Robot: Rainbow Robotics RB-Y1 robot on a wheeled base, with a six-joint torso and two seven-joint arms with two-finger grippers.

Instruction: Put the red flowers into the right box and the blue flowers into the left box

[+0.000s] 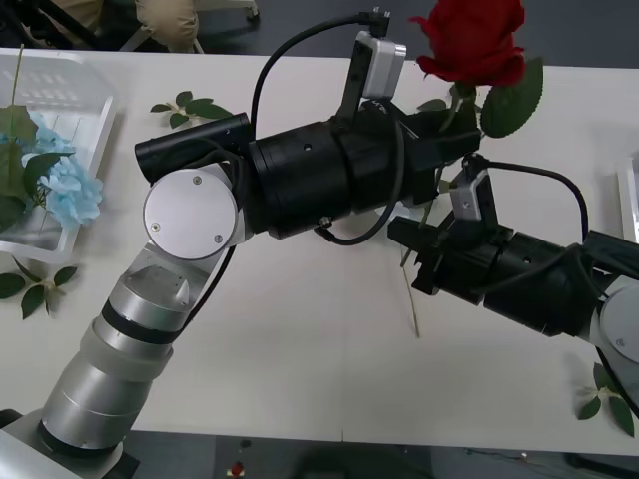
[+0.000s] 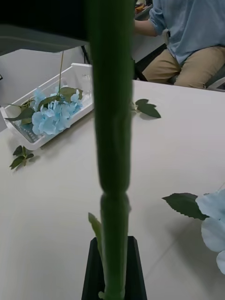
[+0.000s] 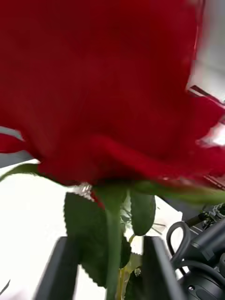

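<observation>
No readable text, labels, brands or numbers on anything in view.

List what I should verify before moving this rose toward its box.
1. Right gripper shut on the red rose stem: ok.
2. Left gripper released: ok. Its fingers stand open on either side of the stem under the bloom.
3. Arms apart: cannot tell. The left arm crosses close above the right one.
4. Right box ready: cannot tell. A thin rim shows at the table's right edge.
5. Left box holds blue flowers: ok.
</observation>
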